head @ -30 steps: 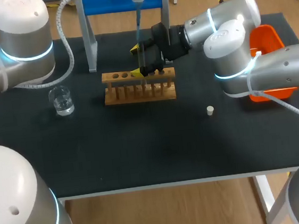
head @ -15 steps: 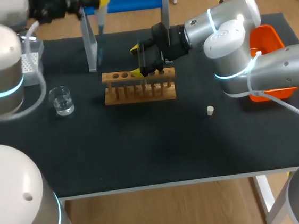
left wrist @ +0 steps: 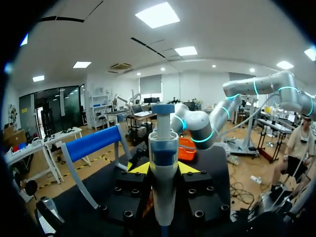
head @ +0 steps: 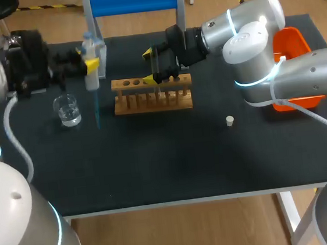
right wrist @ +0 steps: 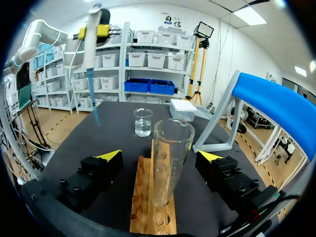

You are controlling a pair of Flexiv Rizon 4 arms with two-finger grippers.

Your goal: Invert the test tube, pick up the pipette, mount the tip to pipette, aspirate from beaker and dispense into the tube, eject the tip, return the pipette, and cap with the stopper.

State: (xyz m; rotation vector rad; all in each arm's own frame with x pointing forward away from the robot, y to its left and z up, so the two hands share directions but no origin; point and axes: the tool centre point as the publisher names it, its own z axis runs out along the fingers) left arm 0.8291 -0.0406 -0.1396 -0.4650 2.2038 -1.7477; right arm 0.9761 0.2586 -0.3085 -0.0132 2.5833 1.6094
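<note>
Pipette [head: 89,51], clamped upright in the left end effector [head: 90,64], hangs with its tip [head: 97,115] just beside the beaker [head: 67,109], seemingly poised to aspirate, while the right end effector [right wrist: 159,155] stands open around the test tube [right wrist: 170,140] upright in the rack [right wrist: 150,215], probably to steady it.

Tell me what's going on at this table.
The left gripper is shut on the pipette, with its blue tip already mounted, and holds it upright near the beaker of clear liquid. The right gripper sits at the wooden rack, its fingers open on either side of the test tube, which stands mouth up. The stopper lies alone on the table. Filling and capping are not yet done.
</note>
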